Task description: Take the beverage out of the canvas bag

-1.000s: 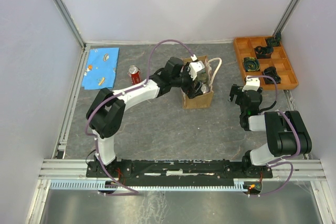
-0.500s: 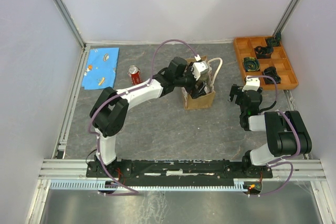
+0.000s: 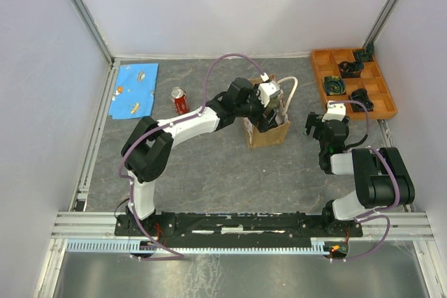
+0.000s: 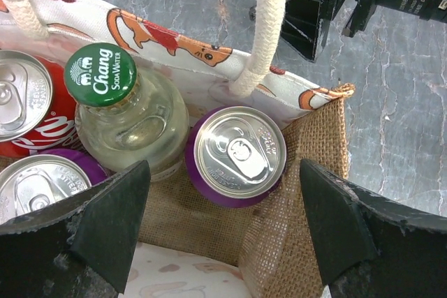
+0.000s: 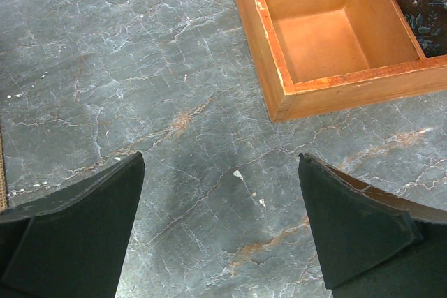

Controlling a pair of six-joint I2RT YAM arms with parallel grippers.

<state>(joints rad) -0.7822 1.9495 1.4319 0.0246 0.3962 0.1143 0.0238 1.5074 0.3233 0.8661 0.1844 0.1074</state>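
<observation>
The canvas bag (image 3: 268,132) stands mid-table, tan burlap (image 4: 307,172) with cream handles (image 4: 269,26). Inside it stand several beverages: a purple can (image 4: 239,155), a Chang soda water bottle (image 4: 129,113), a red can (image 4: 24,102) and another purple can (image 4: 38,183). My left gripper (image 3: 264,107) hangs open just above the bag's mouth. Seen from the left wrist, that gripper (image 4: 223,225) has one finger over the bottle side and the other past the bag's right wall. Off to the right, my right gripper (image 3: 316,125) is open over bare table (image 5: 220,221) and holds nothing.
A red soda can (image 3: 179,100) stands on the table left of the bag. A blue patterned cloth (image 3: 136,88) lies at the far left. The orange compartment tray (image 3: 377,106) with dark items sits at the back right, its corner (image 5: 279,95) near my right gripper.
The left arm has reached a little further right over the bag, and the bag has shifted slightly right. The right arm has not moved.
</observation>
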